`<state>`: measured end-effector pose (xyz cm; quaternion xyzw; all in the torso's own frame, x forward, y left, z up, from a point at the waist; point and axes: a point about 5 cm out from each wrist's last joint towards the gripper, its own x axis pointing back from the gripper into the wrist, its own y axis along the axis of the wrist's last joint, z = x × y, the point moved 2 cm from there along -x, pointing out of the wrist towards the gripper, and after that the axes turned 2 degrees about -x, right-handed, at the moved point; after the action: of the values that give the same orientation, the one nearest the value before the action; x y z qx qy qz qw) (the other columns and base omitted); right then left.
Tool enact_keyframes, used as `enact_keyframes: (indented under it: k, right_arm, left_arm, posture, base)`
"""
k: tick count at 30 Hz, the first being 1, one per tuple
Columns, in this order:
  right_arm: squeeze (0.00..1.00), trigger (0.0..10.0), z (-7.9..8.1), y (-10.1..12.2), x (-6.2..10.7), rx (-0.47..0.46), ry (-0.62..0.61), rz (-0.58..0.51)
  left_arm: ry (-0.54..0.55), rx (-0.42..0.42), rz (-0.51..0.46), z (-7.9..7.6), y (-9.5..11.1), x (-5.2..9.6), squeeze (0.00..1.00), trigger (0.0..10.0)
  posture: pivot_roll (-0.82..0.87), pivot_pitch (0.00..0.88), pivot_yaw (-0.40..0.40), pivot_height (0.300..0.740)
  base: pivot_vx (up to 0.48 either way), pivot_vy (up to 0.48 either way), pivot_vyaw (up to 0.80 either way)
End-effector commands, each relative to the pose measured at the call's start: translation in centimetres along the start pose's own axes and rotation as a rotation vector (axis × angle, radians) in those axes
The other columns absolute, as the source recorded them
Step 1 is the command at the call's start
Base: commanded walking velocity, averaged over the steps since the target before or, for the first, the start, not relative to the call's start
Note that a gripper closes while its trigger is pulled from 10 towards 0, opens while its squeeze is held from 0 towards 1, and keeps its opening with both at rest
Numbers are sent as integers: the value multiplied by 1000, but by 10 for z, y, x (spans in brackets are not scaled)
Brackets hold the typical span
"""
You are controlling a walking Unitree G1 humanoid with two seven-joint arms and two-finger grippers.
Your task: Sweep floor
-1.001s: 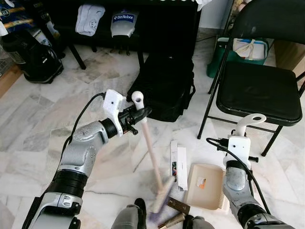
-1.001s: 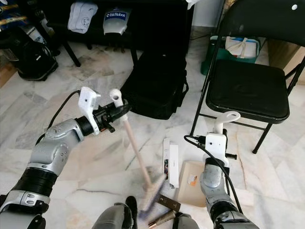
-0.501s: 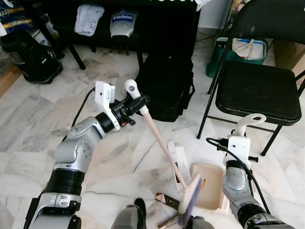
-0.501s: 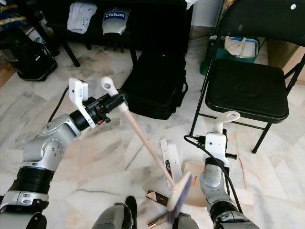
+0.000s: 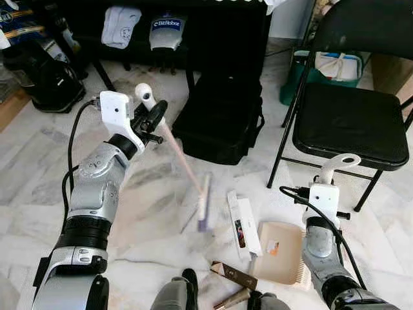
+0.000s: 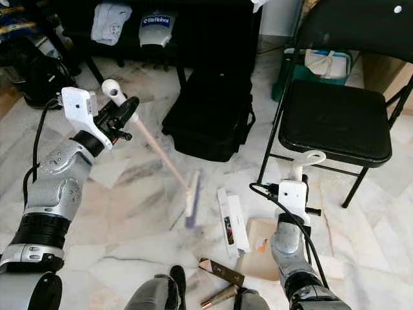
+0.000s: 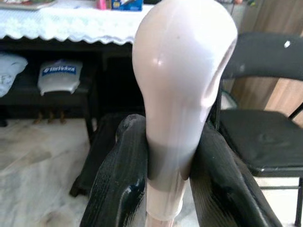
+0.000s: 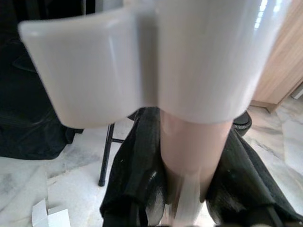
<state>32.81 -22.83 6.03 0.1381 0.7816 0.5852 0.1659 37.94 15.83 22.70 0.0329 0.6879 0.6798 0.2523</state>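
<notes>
My left gripper (image 5: 153, 116) is shut on the handle of a beige hand broom (image 5: 174, 152). Its blurred brush head (image 5: 204, 203) hangs lifted, left of the litter. In the left wrist view both black fingers (image 7: 118, 184) squeeze the broom's pale knob (image 7: 182, 71). My right gripper (image 8: 184, 189) is shut on the white handle (image 5: 337, 166) of a beige dustpan (image 5: 279, 252) that rests on the marble floor by my feet. Litter lies beside the pan: a white flat carton (image 5: 241, 223), a brown wrapper (image 5: 233, 275) and a gold tube (image 5: 232, 299).
A black folding chair (image 5: 348, 116) stands at the right, a black bag (image 5: 222, 119) ahead, a dark table with a pale folded cloth and a clear bag behind it. A green bin (image 5: 322, 71) sits behind the chair. Black gear (image 5: 42, 74) is far left. Open marble floor lies left.
My left arm swung the broom back to the left and lifted it; the brush head left the dustpan's edge. The white carton has shifted slightly. The right arm and dustpan stayed put.
</notes>
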Motion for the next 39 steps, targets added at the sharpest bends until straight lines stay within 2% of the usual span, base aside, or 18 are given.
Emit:
enact_keyframes:
  k: [1, 4, 11, 16, 20, 25, 27, 32, 39]
  right_arm:
    - [0, 10000, -10, -9, 4, 44, -18, 12]
    - [0, 10000, -19, -11, 3, 72, -41, 14]
    - [0, 10000, -33, -12, 0, 130, -102, 3]
    - [0, 10000, -34, -11, -1, 134, -105, 6]
    - [0, 10000, -27, -6, -2, 172, -96, -21]
    - [0, 10000, -24, 1, -7, 133, -91, -40]
    - [0, 10000, -22, 15, -13, 93, -94, -103]
    - [0, 10000, -21, 28, -20, 76, -97, -145]
    - [0, 10000, -16, 40, -22, 25, -72, -194]
  left_arm:
    - [25, -6, -25, 3, 0, 4, 0, 10000]
    - [49, -9, -23, 6, -5, 10, 0, 10000]
    - [20, -49, 30, 4, -18, 18, 0, 10000]
    - [-4, -53, 40, 0, -20, 19, 0, 10000]
    - [12, -54, 25, 1, -19, 19, 0, 10000]
    - [52, -62, 25, 5, -23, 22, 0, 10000]
    - [160, -66, -15, 16, -20, 28, 0, 10000]
    - [225, -65, -38, 24, -22, 31, 0, 10000]
    - [236, -98, -26, 19, -30, 33, 0, 10000]
  posture:
    - [166, 180, 101, 740]
    - [163, 173, 100, 740]
    - [157, 162, 99, 740]
    - [163, 173, 97, 740]
    - [159, 181, 91, 740]
    - [141, 160, 84, 740]
    - [127, 132, 78, 740]
    - [106, 82, 63, 740]
    - [68, 38, 54, 740]
  base:
    - [0, 0, 0]
    - [0, 0, 0]
    - [0, 0, 0]
    - [0, 0, 0]
    - [0, 0, 0]
    - [0, 0, 0]
    - [0, 0, 0]
    - [0, 0, 0]
    - [0, 0, 0]
